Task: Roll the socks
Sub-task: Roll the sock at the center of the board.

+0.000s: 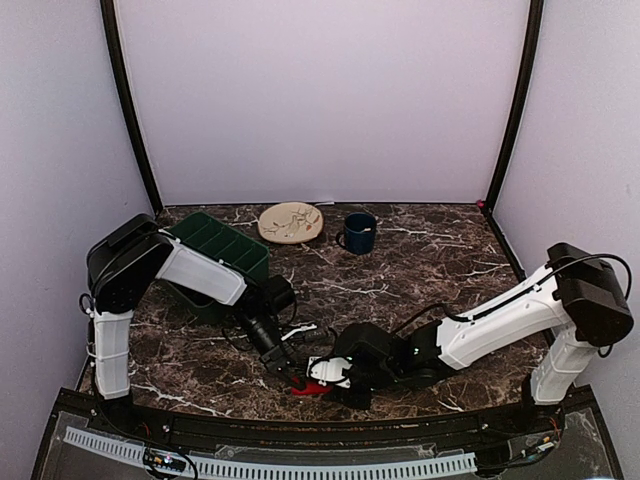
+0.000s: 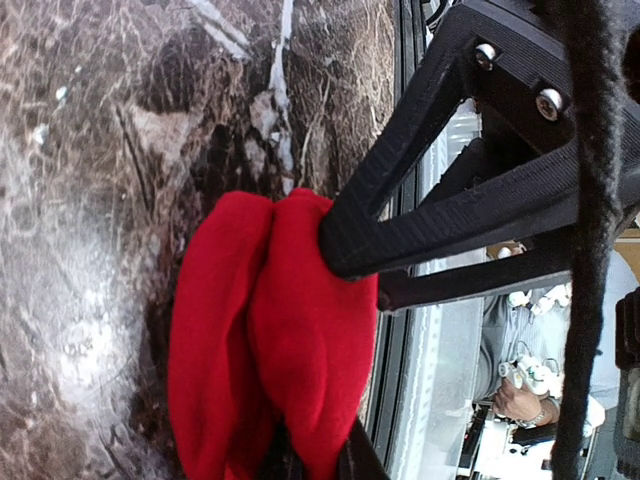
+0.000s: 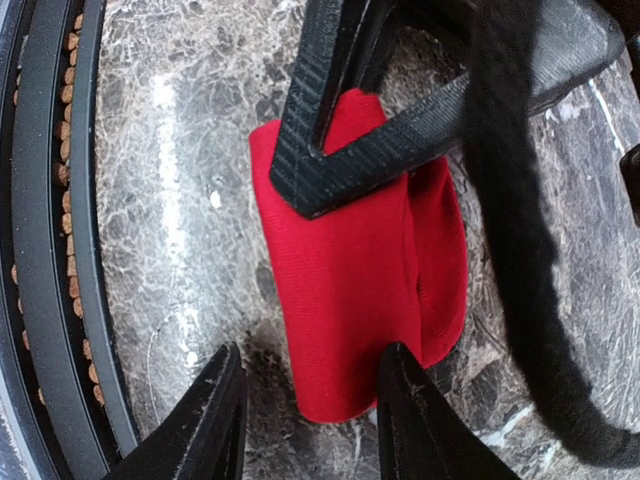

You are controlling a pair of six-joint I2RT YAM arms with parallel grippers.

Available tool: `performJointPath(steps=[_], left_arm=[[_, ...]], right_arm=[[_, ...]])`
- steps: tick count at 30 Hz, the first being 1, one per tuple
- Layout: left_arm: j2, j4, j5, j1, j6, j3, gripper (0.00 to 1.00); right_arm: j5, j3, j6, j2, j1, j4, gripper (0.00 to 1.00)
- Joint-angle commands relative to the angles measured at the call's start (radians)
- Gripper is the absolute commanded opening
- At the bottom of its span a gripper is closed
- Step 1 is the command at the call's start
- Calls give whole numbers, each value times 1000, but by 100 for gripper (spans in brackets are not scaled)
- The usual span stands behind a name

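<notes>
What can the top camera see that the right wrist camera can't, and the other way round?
Only the top view shows the green bin, the plate and the blue mug at the back. Only the right wrist view shows up close that the right gripper is open around one end of the red socks. Both show the socks with the left gripper pinching them.

socks [image 1: 310, 389]: on the worktop [image 1: 440, 270], at its near edge
left pincer [image 1: 293, 380]: touching the socks' left end
right pincer [image 1: 322, 380]: touching their right end
plate [image 1: 290, 221]: well behind the socks
mug [image 1: 358, 232]: behind the socks, rightward
divided bin [image 1: 215, 245]: behind the socks, leftward
</notes>
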Motion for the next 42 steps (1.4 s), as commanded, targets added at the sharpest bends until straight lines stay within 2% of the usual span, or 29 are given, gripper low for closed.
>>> performJointPath(steps=[1, 12, 15, 17, 23, 32, 42], left_arm=[[18, -47, 8, 6, 25, 7, 6], [25, -60, 19, 6, 36, 8, 6], [28, -60, 15, 6, 36, 8, 6], [32, -62, 14, 7, 34, 10, 6], [34, -62, 13, 7, 32, 11, 8], [12, -49, -42, 7, 2, 4, 20], [-63, -13, -102, 49, -48, -36, 22]], right_arm=[[48, 32, -40, 23, 10, 13, 42], [77, 35, -62, 50, 9, 21, 41], [62, 36, -64, 53, 10, 18, 35], [50, 39, -67, 52, 9, 15, 26], [4, 58, -77, 64, 6, -18, 12], [-65, 76, -65, 80, -13, -65, 5], [-129, 99, -49, 94, -48, -111, 3]])
